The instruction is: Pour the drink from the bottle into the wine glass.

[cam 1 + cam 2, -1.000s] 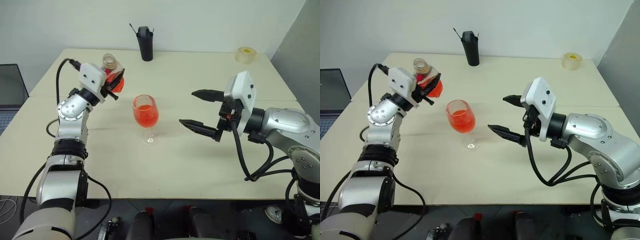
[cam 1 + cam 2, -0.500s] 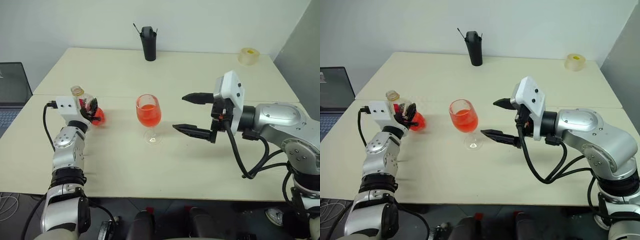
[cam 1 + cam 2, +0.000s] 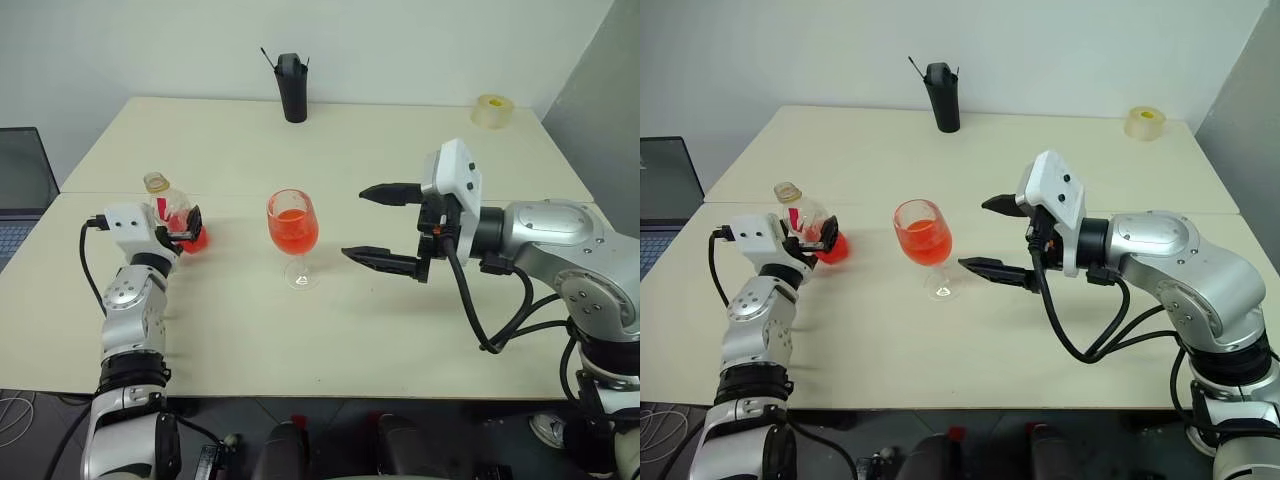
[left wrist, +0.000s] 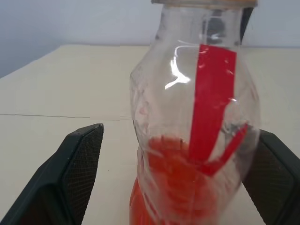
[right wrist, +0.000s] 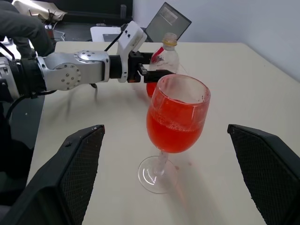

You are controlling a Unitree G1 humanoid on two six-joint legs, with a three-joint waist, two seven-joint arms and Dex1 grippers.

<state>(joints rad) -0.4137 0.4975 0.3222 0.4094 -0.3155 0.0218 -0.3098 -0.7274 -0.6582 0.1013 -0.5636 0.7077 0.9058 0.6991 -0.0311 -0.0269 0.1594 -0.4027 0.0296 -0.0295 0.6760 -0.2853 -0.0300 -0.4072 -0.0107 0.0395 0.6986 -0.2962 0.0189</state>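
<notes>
The left hand [image 3: 182,228] sits at the left of the surface [image 3: 420,150] with its fingers spread on either side of the bottle [image 3: 176,222], which stands upright on the surface with some drink [image 3: 192,240] left in its base. The glass [image 3: 292,236] stands in the middle, well right of the bottle, its bowl about half full of red. The right hand [image 3: 385,226] hovers just right of the glass, fingers wide apart and holding nothing. A black cup [image 3: 291,88] and a tape roll [image 3: 491,110] stand along the far edge.

The right eye view shows the same layout.

In the left wrist view, the bottle [image 4: 197,136] fills the middle, with a clear gap between it and the left black finger [image 4: 75,173] only. It appears to be let go.

In the right wrist view, the glass [image 5: 174,126] stands between the right hand's parted fingers [image 5: 75,178], with the bottle [image 5: 165,61] and left hand [image 5: 149,68] beyond it.

The pouring looks done. To finish well, the left hand should draw straight back from the bottle without brushing it, since a near-empty bottle tips easily. The right hand should likewise keep off the glass.
</notes>
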